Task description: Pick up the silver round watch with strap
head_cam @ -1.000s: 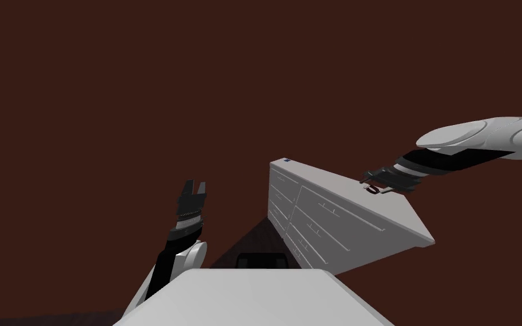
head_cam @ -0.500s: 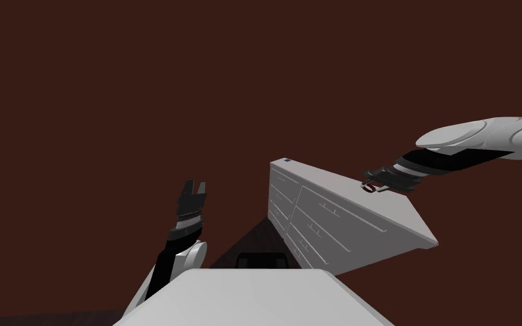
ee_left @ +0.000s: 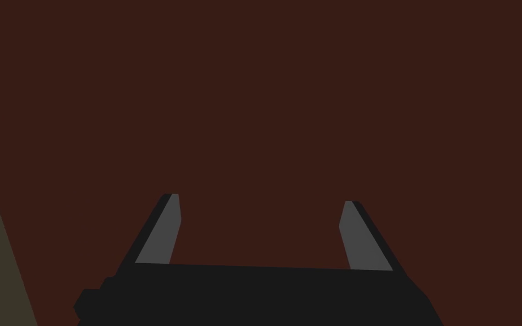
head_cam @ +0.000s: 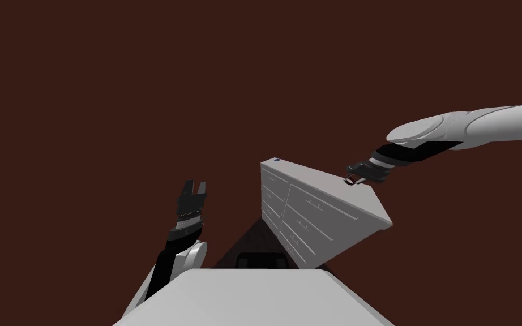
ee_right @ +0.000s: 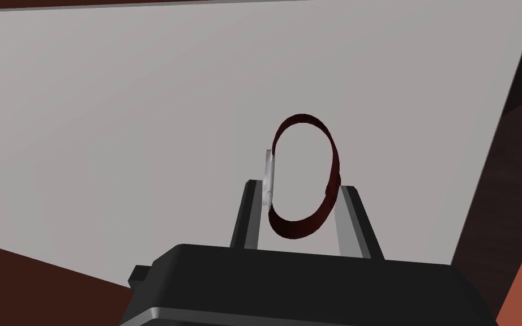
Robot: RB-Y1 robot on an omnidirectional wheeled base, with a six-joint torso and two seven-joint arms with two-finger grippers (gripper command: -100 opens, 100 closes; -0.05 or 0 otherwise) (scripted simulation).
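One watch (ee_right: 300, 228), dark red strap, clamped in the right gripper (ee_right: 299, 187) over one white dresser (head_cam: 333, 194); left gripper (ee_left: 262, 198) — fingers apart.

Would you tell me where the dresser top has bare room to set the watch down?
The grey dresser top is bare but for a small blue thing at its far end; the widest patch runs from the watch to the edge above the drawers. It is crowded where the right gripper, shut on the watch, stands.
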